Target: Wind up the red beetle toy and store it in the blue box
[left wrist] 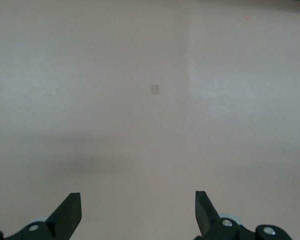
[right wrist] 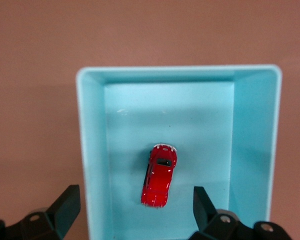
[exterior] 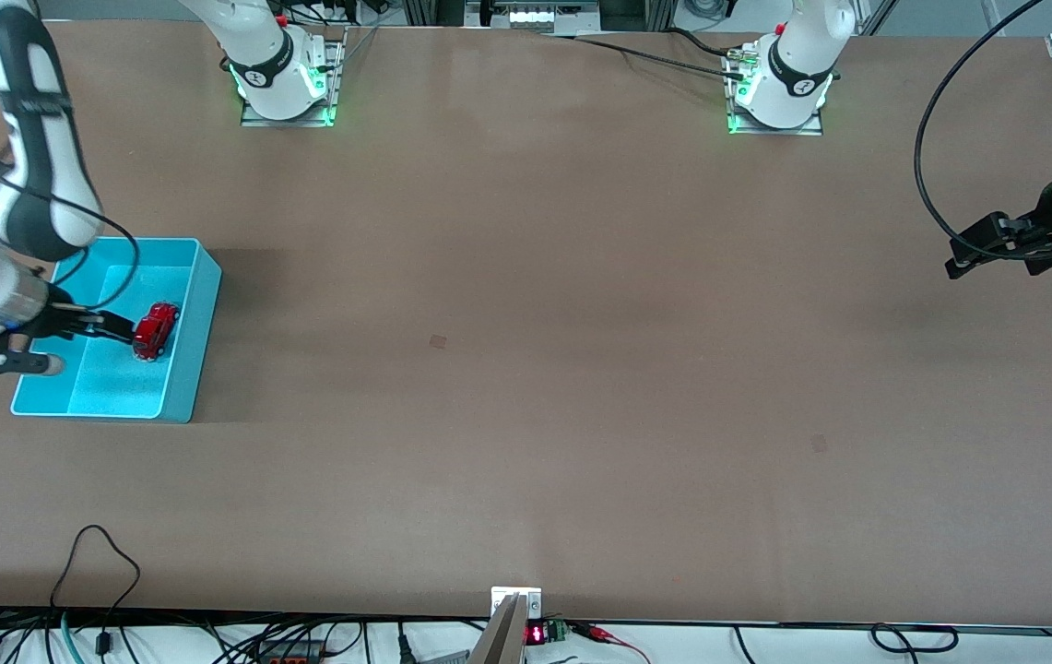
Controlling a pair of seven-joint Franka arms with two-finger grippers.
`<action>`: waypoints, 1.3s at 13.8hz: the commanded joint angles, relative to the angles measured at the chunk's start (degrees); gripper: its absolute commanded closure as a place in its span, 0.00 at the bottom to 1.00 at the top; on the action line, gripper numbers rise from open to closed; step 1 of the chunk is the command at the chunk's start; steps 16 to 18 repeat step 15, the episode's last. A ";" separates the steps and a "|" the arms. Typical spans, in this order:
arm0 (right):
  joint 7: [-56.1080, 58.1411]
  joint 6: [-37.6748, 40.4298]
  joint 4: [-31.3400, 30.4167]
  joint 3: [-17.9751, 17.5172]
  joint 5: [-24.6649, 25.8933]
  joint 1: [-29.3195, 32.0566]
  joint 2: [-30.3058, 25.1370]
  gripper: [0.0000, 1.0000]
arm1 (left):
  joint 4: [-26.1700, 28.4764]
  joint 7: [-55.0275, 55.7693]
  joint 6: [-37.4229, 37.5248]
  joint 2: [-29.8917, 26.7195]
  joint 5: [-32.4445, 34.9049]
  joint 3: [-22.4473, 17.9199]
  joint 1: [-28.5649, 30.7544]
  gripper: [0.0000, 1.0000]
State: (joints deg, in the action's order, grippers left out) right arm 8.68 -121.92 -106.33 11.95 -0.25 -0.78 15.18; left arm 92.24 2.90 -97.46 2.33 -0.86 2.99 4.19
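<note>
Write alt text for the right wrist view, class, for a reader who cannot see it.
A red beetle toy lies on the floor of an open blue box on a brown table, seen from directly above. The right gripper hangs over the box, its two dark fingers open and holding nothing.
</note>
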 commanded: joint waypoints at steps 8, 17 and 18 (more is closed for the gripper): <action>-0.42 33.65 15.45 -8.88 1.99 1.66 -14.90 0.00 | 0.13 -0.61 1.48 -0.83 -0.38 0.08 0.21 0.00; -0.60 36.93 18.09 -8.88 2.36 1.66 -15.26 0.00 | 0.13 -0.61 1.48 -0.75 -0.38 -0.01 0.30 0.00; -0.60 36.93 18.09 -8.88 2.36 1.66 -15.26 0.00 | 0.13 -0.61 1.48 -0.75 -0.38 -0.01 0.30 0.00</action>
